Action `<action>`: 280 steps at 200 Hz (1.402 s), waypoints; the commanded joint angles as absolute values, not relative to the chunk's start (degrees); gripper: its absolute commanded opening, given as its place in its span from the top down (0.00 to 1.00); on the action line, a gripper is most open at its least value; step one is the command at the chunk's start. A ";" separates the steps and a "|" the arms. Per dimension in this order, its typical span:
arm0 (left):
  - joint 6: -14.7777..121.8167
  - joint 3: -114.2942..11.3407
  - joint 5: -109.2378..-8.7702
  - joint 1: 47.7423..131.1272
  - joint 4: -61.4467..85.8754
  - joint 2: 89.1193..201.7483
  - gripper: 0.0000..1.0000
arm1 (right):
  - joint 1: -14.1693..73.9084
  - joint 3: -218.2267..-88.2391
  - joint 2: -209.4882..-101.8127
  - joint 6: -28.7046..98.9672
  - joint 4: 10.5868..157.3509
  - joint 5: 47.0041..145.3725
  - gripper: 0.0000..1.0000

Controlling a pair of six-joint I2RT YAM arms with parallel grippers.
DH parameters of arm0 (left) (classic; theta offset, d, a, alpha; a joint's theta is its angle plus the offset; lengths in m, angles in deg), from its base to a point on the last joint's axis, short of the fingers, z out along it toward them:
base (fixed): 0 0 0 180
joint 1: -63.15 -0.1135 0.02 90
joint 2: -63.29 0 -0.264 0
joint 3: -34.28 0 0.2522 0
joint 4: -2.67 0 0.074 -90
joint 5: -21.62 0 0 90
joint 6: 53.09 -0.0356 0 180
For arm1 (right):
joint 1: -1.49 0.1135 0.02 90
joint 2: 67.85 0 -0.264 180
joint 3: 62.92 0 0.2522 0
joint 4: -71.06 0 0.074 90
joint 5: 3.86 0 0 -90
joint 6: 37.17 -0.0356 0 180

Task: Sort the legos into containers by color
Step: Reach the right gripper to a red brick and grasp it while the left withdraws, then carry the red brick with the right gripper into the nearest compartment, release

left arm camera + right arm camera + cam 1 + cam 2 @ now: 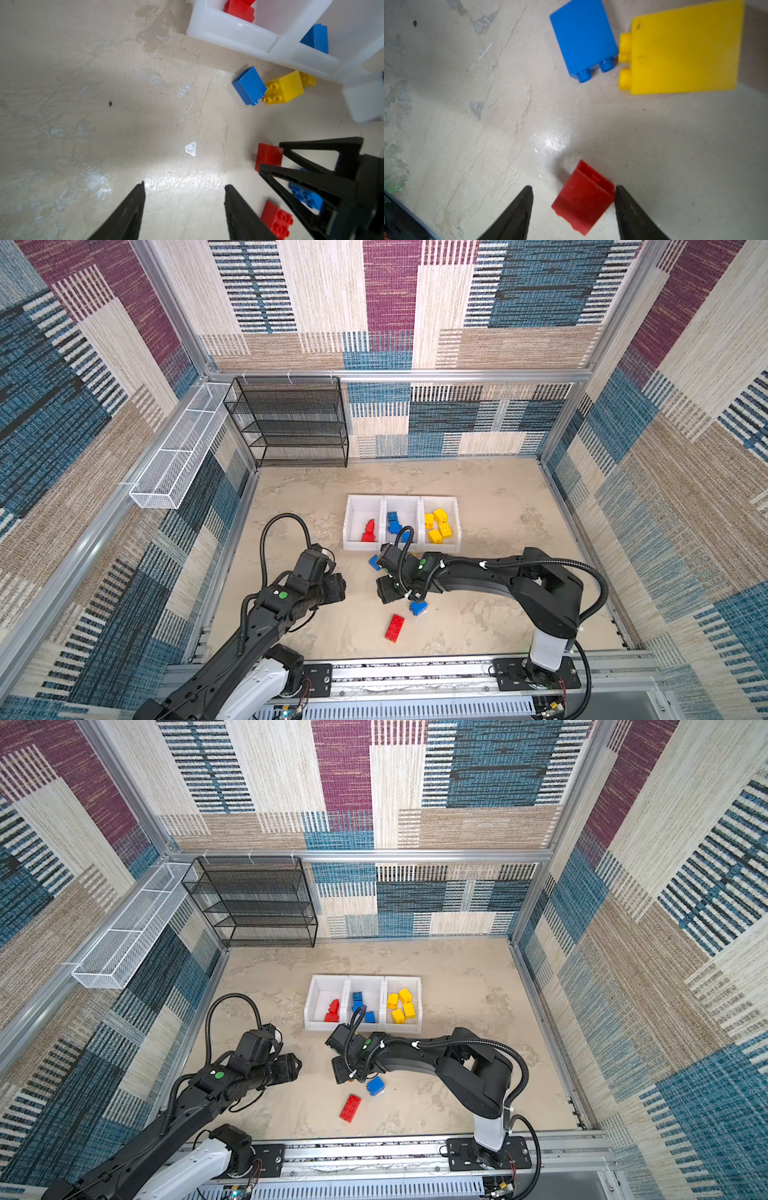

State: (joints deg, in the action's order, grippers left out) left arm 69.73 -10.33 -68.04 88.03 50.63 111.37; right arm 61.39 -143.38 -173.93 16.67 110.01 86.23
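Two hands are in view. Left hand (185, 185) hangs over the bare beige surface (104, 135), jaws about half apart and empty; hold it clear of the work. Next along, the leftmost white plastic bin (360, 506), with red pieces in it, is judged the destination. Right hand (573, 187) straddles the small red plastic brick (583, 197), which lies on the surface near the bins. Its jaws are open, one fingertip (620, 195) at the brick's edge and the other apart from it, so nothing is gripped. Before closing, centre the hand over the brick and turn the wrist until both fingers meet flat faces; otherwise the brick will likely pivot. The brick lies on its side, smooth face up, hollow base pointing away from the wrist. It is nearly square, with no marked long axis, and sits skewed to the jaw line.
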 commanded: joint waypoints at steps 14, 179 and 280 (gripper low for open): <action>70.83 -9.65 -67.32 87.98 50.62 110.80 0.36 | 62.93 -147.22 -177.07 16.78 111.43 84.05 0.38; 71.74 -9.01 -66.91 87.96 51.83 108.91 0.36 | 62.74 -160.61 -179.51 26.77 120.74 72.17 0.74; 73.65 -8.41 -65.15 87.93 53.96 105.04 0.36 | 51.95 -193.24 -198.73 39.63 121.83 75.57 0.70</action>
